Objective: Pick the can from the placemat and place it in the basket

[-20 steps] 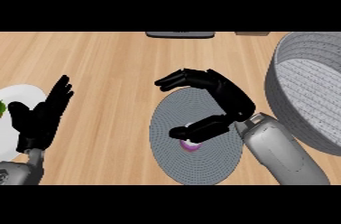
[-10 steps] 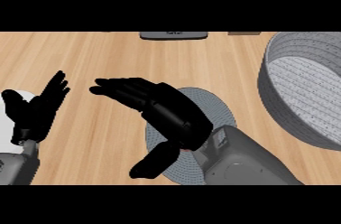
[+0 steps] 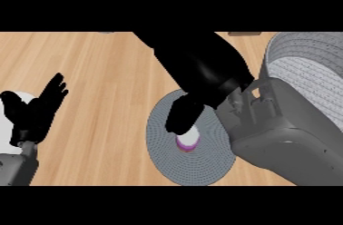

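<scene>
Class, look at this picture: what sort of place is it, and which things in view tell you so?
Probably a kitchen counter or dining table. The wooden top carries a round grey placemat with a small can on it, a grey basket beside it, and a white plate at the left edge.

Right hand (image 3: 201, 70) looms close, fingers perhaps hidden; left hand (image 3: 35, 111) open, upright.

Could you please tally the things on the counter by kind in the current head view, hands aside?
Can: 1
Placemat: 1
Basket: 1
White plate, partly hidden behind the left hand: 1
Total: 4, not counting things cut off at the top edge
</scene>
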`<state>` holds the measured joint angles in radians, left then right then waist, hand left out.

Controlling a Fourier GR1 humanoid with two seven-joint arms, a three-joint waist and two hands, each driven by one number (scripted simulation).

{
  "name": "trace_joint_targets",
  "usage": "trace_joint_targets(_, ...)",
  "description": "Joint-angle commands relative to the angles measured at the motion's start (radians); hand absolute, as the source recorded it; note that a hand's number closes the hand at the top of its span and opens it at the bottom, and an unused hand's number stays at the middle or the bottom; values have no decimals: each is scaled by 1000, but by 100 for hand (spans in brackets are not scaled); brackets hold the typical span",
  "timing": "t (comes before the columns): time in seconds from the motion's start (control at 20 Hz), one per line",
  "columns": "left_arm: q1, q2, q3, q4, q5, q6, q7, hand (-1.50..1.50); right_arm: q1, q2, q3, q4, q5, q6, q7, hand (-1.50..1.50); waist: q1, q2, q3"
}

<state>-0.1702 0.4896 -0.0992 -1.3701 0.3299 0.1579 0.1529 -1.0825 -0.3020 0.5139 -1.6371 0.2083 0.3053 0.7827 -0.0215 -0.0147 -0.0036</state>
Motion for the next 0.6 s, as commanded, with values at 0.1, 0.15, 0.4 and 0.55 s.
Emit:
trace_joint_targets(0.1,-11,1,23,20,13,-35,-18,0,-92,-95,-140,47,-283,325,148,-150,10,10,2)
trace_joint_targets(0.15,-35,-8,5,3,-10,2,27,0,-99,-82,-146,12,-334,348,221,-150,3,5,3)
trace_joint_targets(0.4,32,-6,26,-32,11,-45,1,0,-20,-174,-208,-50,-480,404,248,-150,10,6,4)
trace_joint_targets(0.55,-15,8,58,33,1,-54,-4,0,65,-226,-264,-121,-595,386,244,-150,-3,7,4)
